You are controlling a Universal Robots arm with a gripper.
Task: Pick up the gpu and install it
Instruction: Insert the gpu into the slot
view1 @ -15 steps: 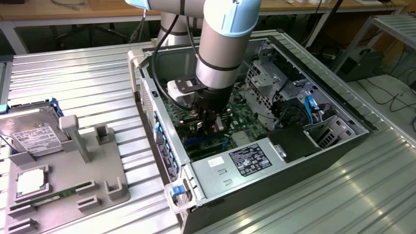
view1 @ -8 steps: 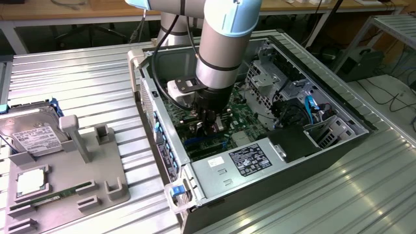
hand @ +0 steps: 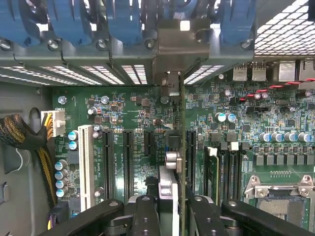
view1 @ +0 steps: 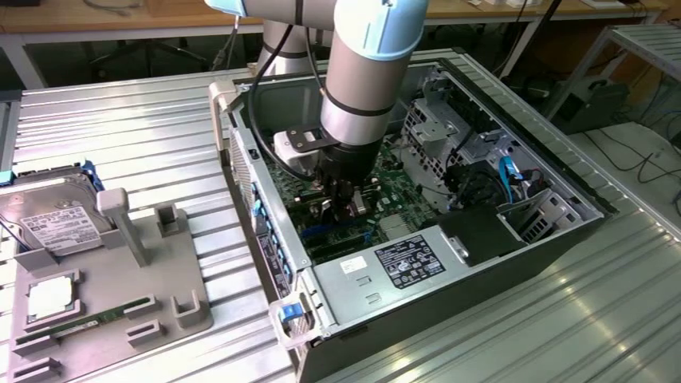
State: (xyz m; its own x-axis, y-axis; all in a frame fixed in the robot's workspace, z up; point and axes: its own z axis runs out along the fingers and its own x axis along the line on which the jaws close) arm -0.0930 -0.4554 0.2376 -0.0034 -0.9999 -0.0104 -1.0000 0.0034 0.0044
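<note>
hand (hand: 172, 206): pinching gpu (hand: 182, 147) edge-on | gpu upright between fingers, seemingly over motherboard (hand: 123, 113) slot

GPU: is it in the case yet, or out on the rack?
In the case. The gpu stands on edge between the gripper fingers, over the motherboard slots. Whether it is fully seated, cannot tell.
</note>
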